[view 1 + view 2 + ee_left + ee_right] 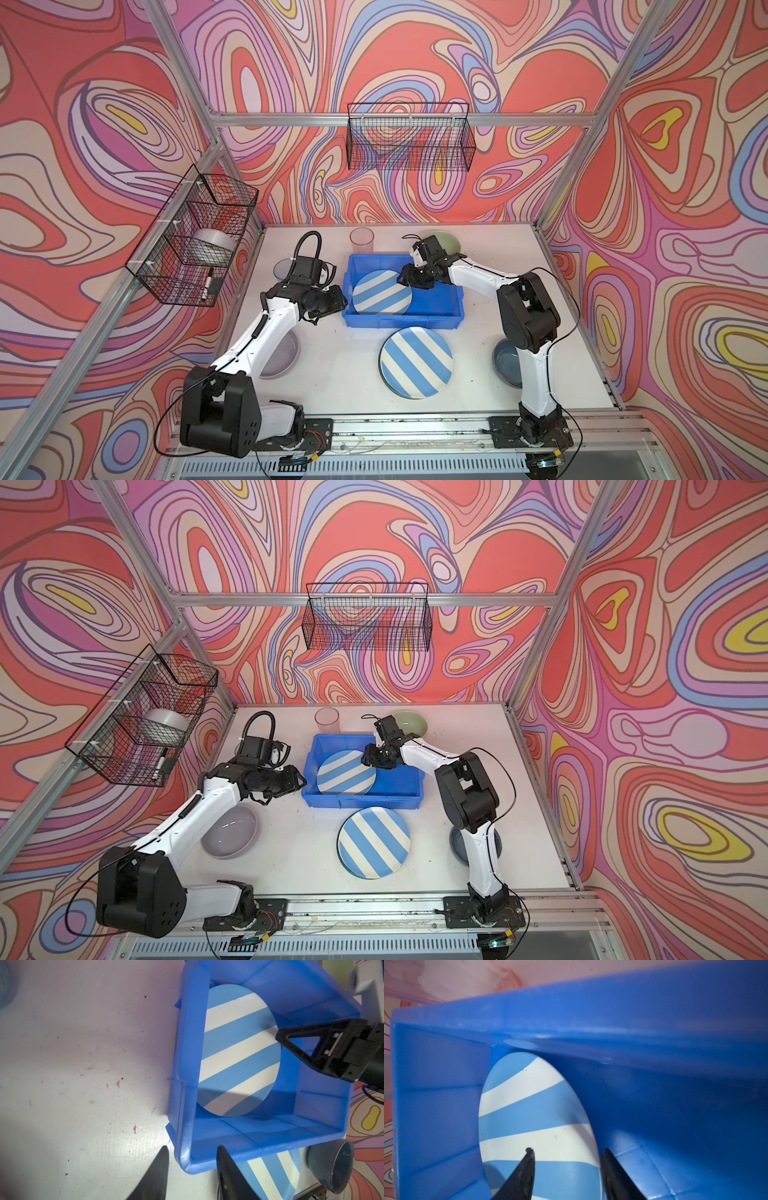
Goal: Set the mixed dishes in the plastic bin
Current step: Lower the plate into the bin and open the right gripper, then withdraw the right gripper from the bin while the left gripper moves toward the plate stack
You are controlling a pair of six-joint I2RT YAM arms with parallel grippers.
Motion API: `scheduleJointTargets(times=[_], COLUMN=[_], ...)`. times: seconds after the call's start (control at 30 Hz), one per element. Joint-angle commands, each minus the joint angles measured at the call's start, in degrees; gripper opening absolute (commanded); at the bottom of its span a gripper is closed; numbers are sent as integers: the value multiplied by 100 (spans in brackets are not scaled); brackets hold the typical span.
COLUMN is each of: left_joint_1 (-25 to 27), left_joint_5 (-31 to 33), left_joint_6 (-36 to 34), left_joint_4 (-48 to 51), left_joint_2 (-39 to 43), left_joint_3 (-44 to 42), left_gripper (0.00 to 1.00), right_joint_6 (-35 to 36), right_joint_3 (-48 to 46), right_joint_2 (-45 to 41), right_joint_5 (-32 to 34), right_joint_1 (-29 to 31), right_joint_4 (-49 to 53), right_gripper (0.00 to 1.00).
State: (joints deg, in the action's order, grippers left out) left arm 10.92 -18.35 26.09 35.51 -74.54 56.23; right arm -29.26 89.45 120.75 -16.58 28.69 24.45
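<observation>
In a top view one blue-and-white striped plate [382, 293] lies in the plastic bin [399, 322]; a second striped plate [417, 360], grey bowl [284, 357], dark blue bowl [507, 357], green bowl [453, 245] and pink tumbler [361, 241] wait on the desk [332, 374]. Left wrist: left pincer [192, 1147] agape astride the bin's corner, empty. Right wrist: right pincer [568, 1150] half open astride that plate's rim, unclamped

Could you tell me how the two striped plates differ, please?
The bin plate lies inside the blue bin; the table plate lies on the table outside it. The open right tool straddles the bin plate's rim; no tool is near the table plate. Both have blue-and-white stripes.
</observation>
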Motion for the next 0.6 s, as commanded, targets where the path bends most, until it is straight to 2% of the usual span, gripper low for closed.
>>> scheduleJointTargets(times=[0.0, 0.2, 0.57], left_joint_1=[184, 721, 1698], left_joint_5=[246, 531, 436], left_joint_6=[-221, -264, -2], left_joint_4=[631, 1022, 1055], left_joint_2=[247, 717, 1270], left_joint_3=[204, 198, -193], left_gripper=[47, 53, 53], right_joint_6=[332, 698, 1051], right_joint_3=[191, 66, -1205], right_joint_2=[-313, -920, -2918], right_joint_5=[221, 577, 281], right_joint_1=[34, 34, 35], right_joint_4=[469, 1159, 1810], right_gripper=[53, 53, 53])
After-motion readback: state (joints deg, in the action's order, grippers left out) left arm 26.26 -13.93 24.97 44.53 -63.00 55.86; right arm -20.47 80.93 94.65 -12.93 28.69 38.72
